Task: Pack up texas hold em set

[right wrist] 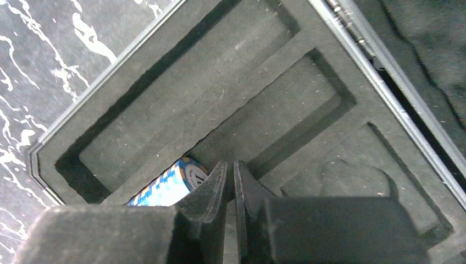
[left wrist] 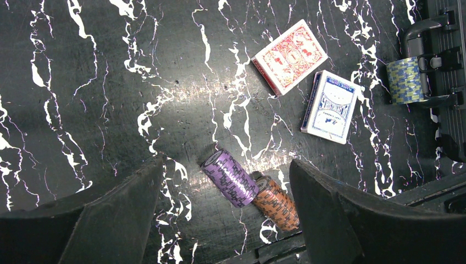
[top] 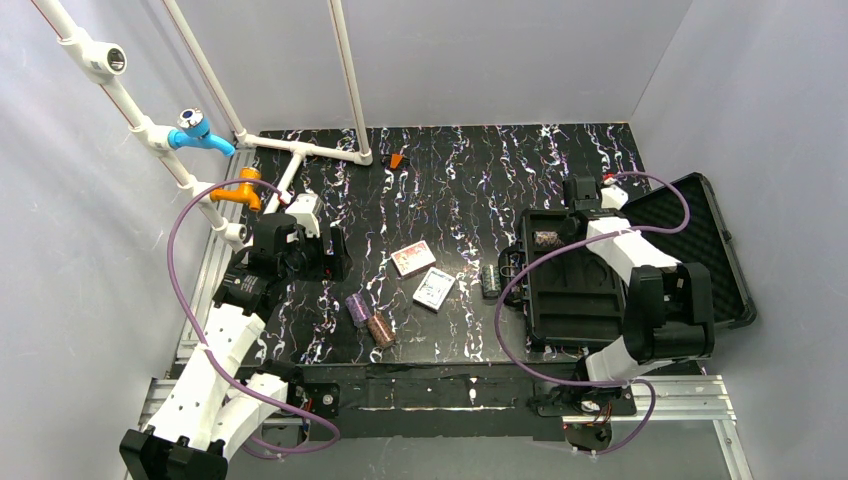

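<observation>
The open black case (top: 560, 300) lies at the right with its foam tray (right wrist: 231, 82) up. My right gripper (top: 575, 205) hangs over the tray's far end. In the right wrist view it (right wrist: 232, 170) is shut and empty, and a blue chip stack (right wrist: 165, 187) lies in a slot just left of it. My left gripper (top: 336, 256) is open and empty above the table. Near it on the table are a purple chip stack (left wrist: 229, 177) and an orange chip stack (left wrist: 276, 202) lying end to end. A red card deck (left wrist: 289, 56) and a blue card deck (left wrist: 329, 105) lie beyond.
A blue-and-yellow chip stack (left wrist: 405, 80) lies beside the case's handle (left wrist: 434, 27). The case lid (top: 700, 235) lies open to the right. A white pipe frame (top: 300, 150) stands at the back left, with a small orange object (top: 397, 160) near it.
</observation>
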